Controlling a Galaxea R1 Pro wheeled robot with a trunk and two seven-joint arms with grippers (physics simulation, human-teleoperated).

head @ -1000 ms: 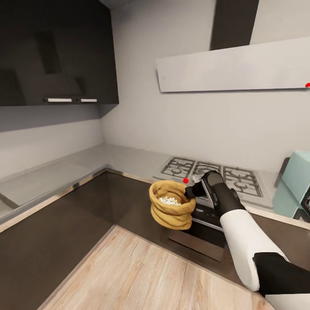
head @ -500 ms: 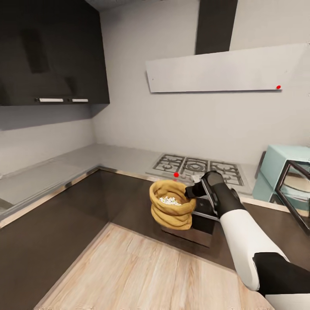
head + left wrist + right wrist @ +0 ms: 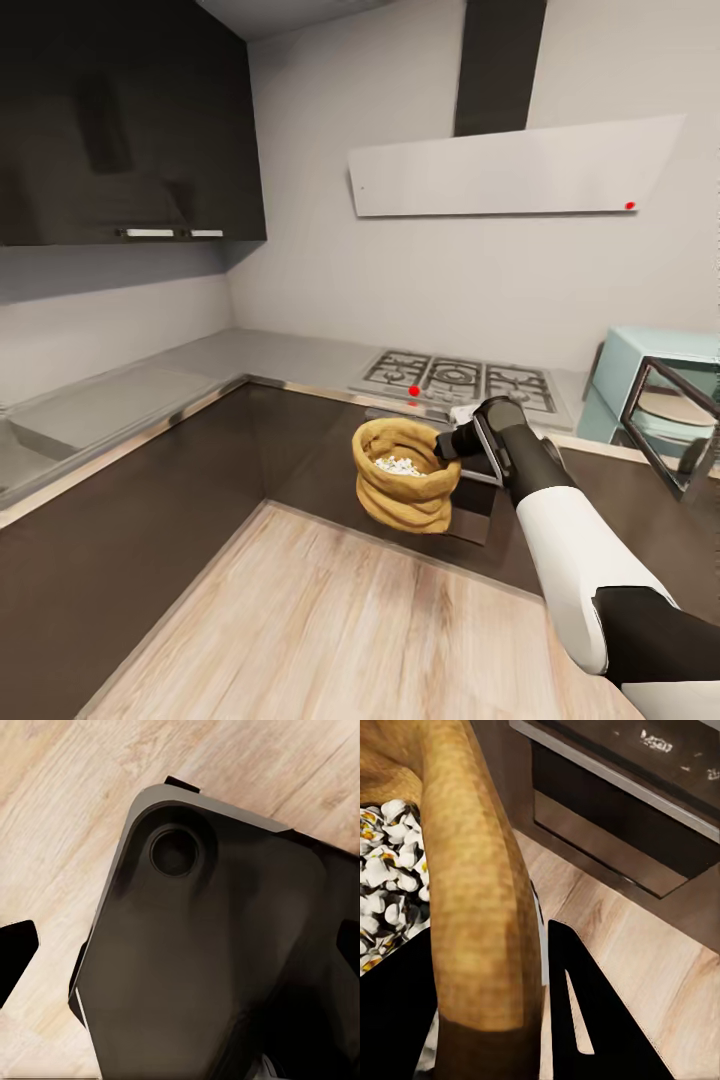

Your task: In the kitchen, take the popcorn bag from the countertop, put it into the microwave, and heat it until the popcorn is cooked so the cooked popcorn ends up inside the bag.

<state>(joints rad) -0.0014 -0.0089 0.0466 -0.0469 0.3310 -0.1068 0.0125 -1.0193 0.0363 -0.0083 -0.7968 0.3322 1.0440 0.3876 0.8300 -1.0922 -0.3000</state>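
Over at the far right stands the microwave (image 3: 655, 385), door swung open, well apart from me, so I judge the job now is an unhurried carry. Between us lies open floor. Out over the wood floor (image 3: 300, 620), my right gripper (image 3: 447, 447) pinches the popcorn bag (image 3: 405, 485) by its rim; keep it upright, popcorn (image 3: 390, 877) inside. My left gripper's jaws: cannot tell.

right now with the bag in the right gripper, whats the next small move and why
Probably carry the popcorn bag rightward toward the microwave. The right gripper pinches the bag's rim, holding it in the air in front of the hob, and the microwave door already hangs open.
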